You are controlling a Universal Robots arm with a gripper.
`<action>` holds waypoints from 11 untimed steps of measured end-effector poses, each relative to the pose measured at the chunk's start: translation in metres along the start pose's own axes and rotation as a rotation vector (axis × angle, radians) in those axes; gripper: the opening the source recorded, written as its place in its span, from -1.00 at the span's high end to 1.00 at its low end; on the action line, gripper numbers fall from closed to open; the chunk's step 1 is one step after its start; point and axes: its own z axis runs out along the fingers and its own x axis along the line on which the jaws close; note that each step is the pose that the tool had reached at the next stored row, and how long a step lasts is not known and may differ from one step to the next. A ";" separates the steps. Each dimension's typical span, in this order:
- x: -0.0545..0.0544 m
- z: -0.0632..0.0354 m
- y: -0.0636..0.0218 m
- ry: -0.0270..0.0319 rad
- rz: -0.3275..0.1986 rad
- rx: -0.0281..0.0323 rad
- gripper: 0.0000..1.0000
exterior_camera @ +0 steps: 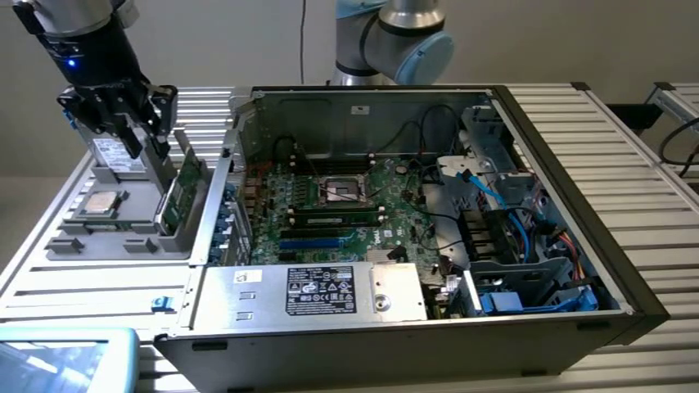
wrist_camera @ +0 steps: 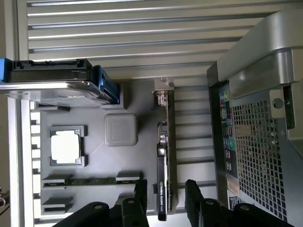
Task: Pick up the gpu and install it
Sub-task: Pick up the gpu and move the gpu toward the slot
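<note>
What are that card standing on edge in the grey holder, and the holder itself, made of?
The gpu: apparently green laminate circuit board, matt, with a bright metal end bracket and a black, probably plastic, cooler side. The holder: likely matt grey plastic, judging by its even colour, rounded pockets and lack of glare.

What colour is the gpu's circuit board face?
Green; the gpu shows it best in the exterior view.
</note>
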 end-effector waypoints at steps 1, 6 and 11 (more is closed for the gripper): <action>0.001 0.0019 -0.0001 -0.0002 0.000 -0.0001 0.08; 0.005 0.0104 -0.0010 0.0007 -0.001 -0.0059 0.08; 0.005 0.0182 -0.0028 0.0016 0.000 -0.0220 0.08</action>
